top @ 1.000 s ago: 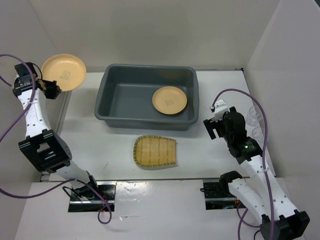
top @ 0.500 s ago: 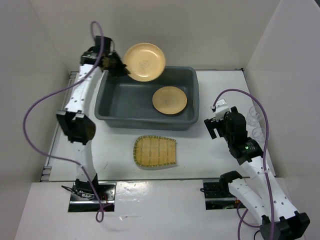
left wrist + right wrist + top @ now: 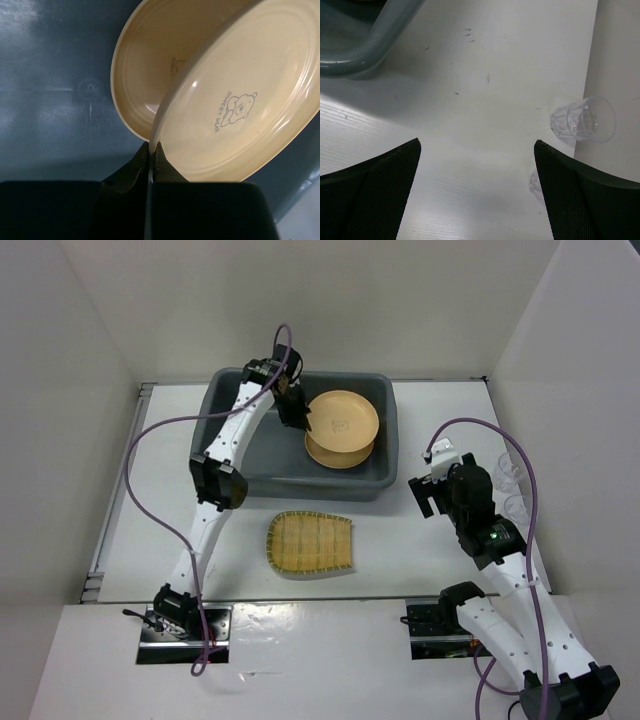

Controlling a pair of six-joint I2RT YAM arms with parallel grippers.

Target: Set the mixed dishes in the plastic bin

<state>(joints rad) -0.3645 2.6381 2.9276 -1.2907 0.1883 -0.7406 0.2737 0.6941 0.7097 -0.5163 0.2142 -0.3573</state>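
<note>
**Left arm.** The left gripper (image 3: 298, 416) reaches over the plastic bin (image 3: 215, 445) and is clenched on the rim of the held plate (image 3: 240, 100), a small tan-orange dish. The jaws pinch only the thin edge, so the plate hangs tilted. This edge grip is judged suitable because a shallow dish offers no other purchase. The held plate hangs directly above the lower plate (image 3: 142, 60), which lies flat on the bin floor toward its right end. The two overlap in the wrist view, but it cannot be told whether they touch.

**Markings.** The well of the held plate carries a small bear drawing with the word "SWEET" and a second word that looks like "PEAR". The lower plate has a faint mark in the same spot, which is unreadable.

**Centre.** The fan-shaped dish (image 3: 310, 543) lies flat on the table (image 3: 400, 550) in front of the bin and apart from it. It is not yet binned.

**Right arm.** The right gripper (image 3: 430, 495) is released, jaws wide and empty, near the bin's right corner. The glass cups (image 3: 582, 120) sit by the right wall. This arm appears well placed to take them.
</note>
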